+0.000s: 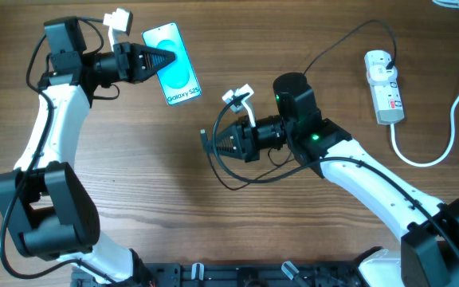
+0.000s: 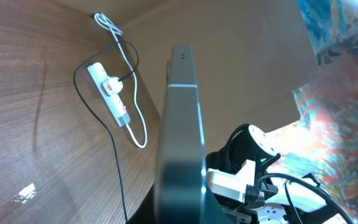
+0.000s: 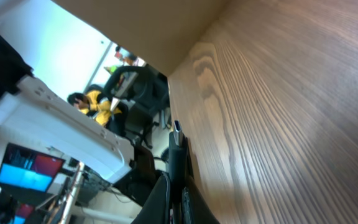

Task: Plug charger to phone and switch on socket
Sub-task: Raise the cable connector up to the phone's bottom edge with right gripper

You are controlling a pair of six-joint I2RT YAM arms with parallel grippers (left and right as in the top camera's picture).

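Observation:
The phone (image 1: 176,70), teal screen up with its white "Galaxy" band toward me, sits at the back left. My left gripper (image 1: 162,61) is shut on its left long edge. In the left wrist view the phone (image 2: 182,118) shows edge-on, rising out of the jaws (image 2: 188,208). My right gripper (image 1: 220,144) is at mid-table, pointing left, below and right of the phone. It is shut on the charger (image 1: 223,177) near its free end. The pale connector tip (image 3: 176,129) sticks out past the fingers (image 3: 179,186). The white socket (image 1: 384,86) lies at the far right, also visible in the left wrist view (image 2: 109,92).
The black cable runs from a plug in the socket, arcs over the back of the table (image 1: 349,36) and loops under my right arm. The thick white cord (image 1: 453,119) curves right of the socket. Wooden tabletop (image 1: 134,183) lies between the arms.

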